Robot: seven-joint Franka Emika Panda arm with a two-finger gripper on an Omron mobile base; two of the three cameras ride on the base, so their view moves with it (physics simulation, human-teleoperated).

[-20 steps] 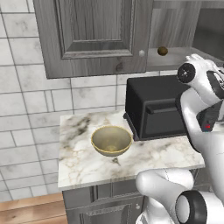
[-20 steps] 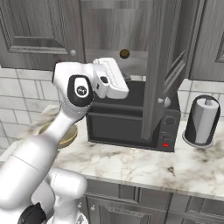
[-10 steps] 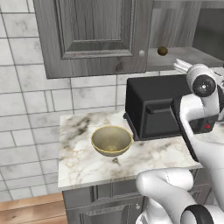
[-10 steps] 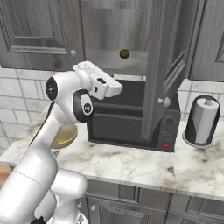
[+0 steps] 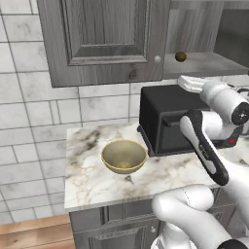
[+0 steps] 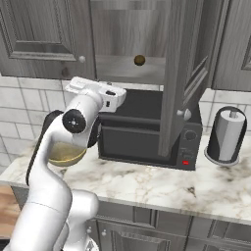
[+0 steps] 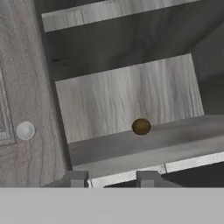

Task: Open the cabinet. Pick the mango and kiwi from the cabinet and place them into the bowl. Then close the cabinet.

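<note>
black toaster oven (image 6: 147,132), paper towel roll (image 6: 227,135)

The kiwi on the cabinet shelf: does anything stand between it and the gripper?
Nothing visible does. The kiwi lies alone on the open cabinet shelf, and the gripper faces it from below, above the toaster oven.

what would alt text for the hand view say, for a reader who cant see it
A small brown kiwi sits alone near the back of a grey wood-grain shelf inside the open cabinet, seen from the robot's hand. The closed door with its round knob stands to the left, and the gripper shows at the bottom, its two dark fingers apart and holding nothing.
</note>
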